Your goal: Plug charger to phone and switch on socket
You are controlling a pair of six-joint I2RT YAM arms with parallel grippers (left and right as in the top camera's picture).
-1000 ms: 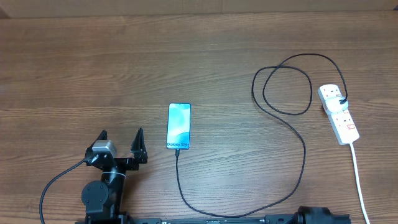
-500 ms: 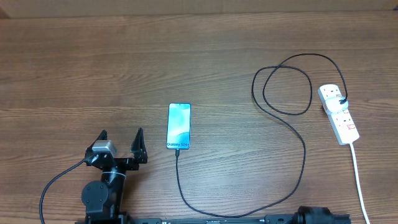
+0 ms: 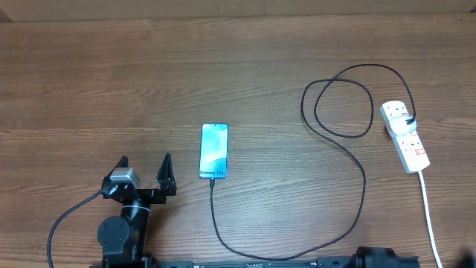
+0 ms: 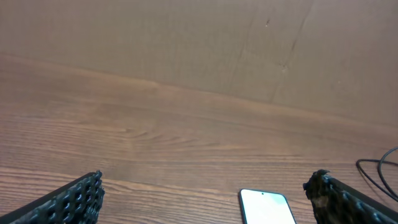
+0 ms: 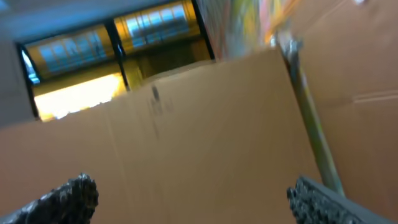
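Observation:
The phone (image 3: 213,151) lies flat at the table's middle, light blue screen up, "Galaxy" text at its near end. The thin black charger cable (image 3: 349,149) runs from the phone's near end in a wide curve to loops at the right, ending at the white socket strip (image 3: 404,136). My left gripper (image 3: 145,176) is open and empty, left of the phone near the front edge. In the left wrist view the fingers (image 4: 205,199) are spread, with the phone's far end (image 4: 266,208) between them. My right gripper (image 5: 193,202) is open, facing a cardboard wall.
The strip's white lead (image 3: 430,216) runs to the front edge at the right. A cardboard wall (image 4: 186,43) stands along the table's far side. The right arm's base (image 3: 379,259) sits at the front edge.

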